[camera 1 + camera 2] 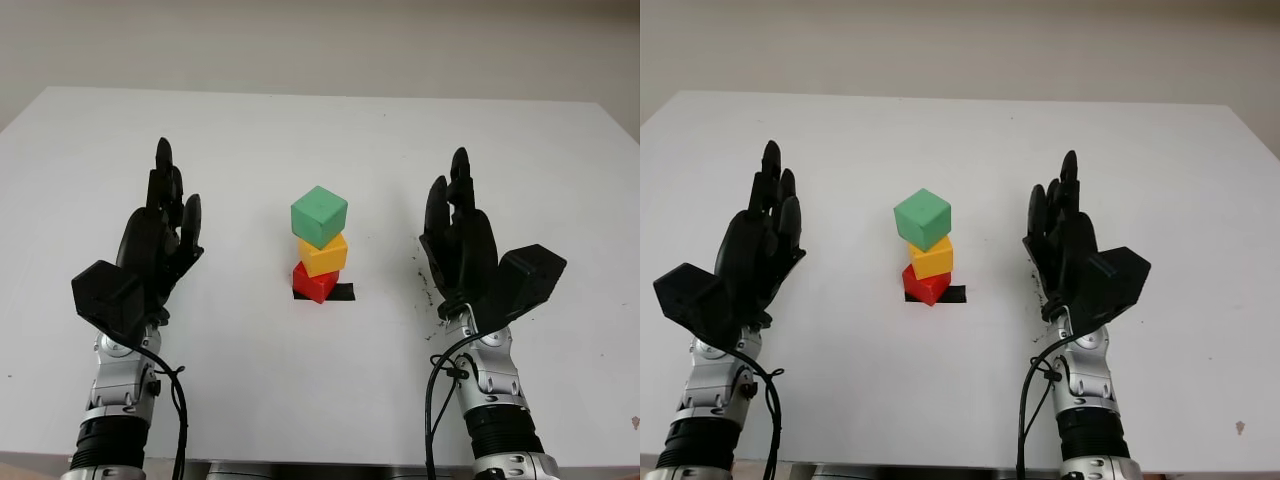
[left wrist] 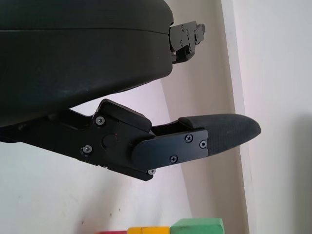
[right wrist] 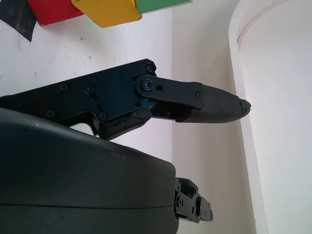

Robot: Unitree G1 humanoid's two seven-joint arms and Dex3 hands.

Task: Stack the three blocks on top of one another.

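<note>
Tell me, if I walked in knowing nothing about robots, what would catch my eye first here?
Probably the little tower in the middle of the white table: a green block on a yellow block on a red block, which sits on a strip of black tape. Next, the two black robot hands flanking it, the left hand and the right hand, both open and apart from the stack.

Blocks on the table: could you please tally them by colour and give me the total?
green block: 1
yellow block: 1
red block: 1
Total: 3 blocks, stacked red at the bottom, yellow in the middle, green on top.
</note>
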